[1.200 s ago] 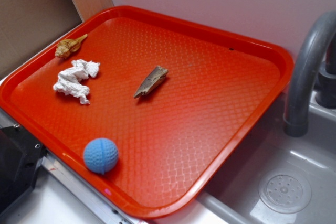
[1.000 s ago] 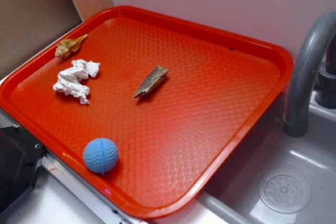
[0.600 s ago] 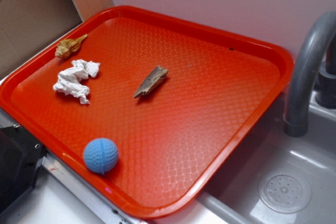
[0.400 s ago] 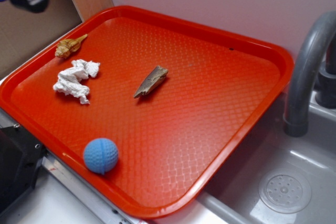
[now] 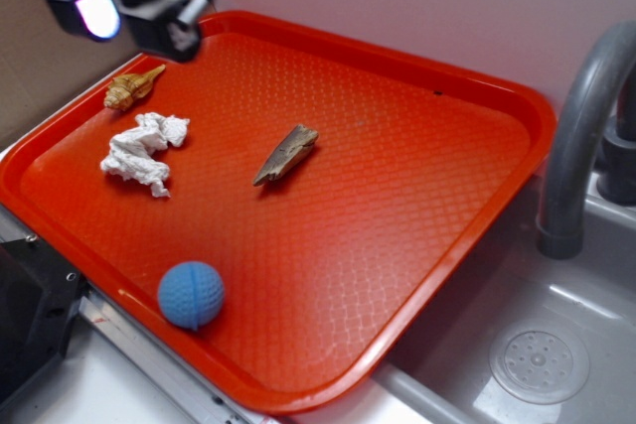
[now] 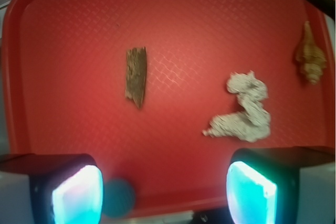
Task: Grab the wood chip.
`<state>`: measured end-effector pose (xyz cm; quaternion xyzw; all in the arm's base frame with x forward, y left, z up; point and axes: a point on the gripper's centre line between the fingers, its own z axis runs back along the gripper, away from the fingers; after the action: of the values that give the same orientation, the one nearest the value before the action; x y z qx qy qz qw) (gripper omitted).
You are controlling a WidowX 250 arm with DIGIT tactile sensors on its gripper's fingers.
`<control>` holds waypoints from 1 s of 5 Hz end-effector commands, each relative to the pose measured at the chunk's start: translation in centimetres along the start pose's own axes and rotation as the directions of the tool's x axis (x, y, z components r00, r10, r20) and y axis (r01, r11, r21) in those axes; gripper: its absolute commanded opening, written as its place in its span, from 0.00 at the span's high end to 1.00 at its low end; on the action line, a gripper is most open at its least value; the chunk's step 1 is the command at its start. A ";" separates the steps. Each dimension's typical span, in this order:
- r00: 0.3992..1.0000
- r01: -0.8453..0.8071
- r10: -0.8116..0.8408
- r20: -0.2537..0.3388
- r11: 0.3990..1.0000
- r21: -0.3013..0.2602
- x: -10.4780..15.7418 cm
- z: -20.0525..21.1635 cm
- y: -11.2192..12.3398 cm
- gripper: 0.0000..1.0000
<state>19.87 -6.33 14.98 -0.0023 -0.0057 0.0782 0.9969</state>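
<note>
The wood chip is a flat brown-grey sliver lying near the middle of the red tray, pointed end toward the front left. My gripper hovers high over the tray's back left corner, well apart from the chip. Its jaws stand wide open with nothing between them; the glowing pads frame the wrist view's bottom edge.
A crumpled white tissue and a tan spiral seashell lie at the tray's left. A blue ball sits near the front rim. A grey faucet and sink drain are to the right.
My gripper has come into the exterior view from the top left and moved right and down over the tray's corner. The objects on the tray have not moved.
</note>
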 end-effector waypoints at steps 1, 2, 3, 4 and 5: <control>1.000 0.000 0.000 0.005 0.999 0.045 3.3 -5.2 -1.7 0.00; 1.000 0.024 -0.024 -0.006 0.999 0.027 3.4 -7.5 -1.6 0.00; 0.999 0.026 -0.025 -0.028 0.998 0.051 3.9 -9.7 -1.6 0.00; 0.999 0.034 -0.033 -0.028 0.998 0.047 4.4 -11.1 -1.2 0.00; 0.997 0.077 -0.076 -0.021 0.996 0.048 4.6 -12.5 -1.6 0.00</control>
<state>24.64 -7.14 2.33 0.0221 0.0162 0.0496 0.9984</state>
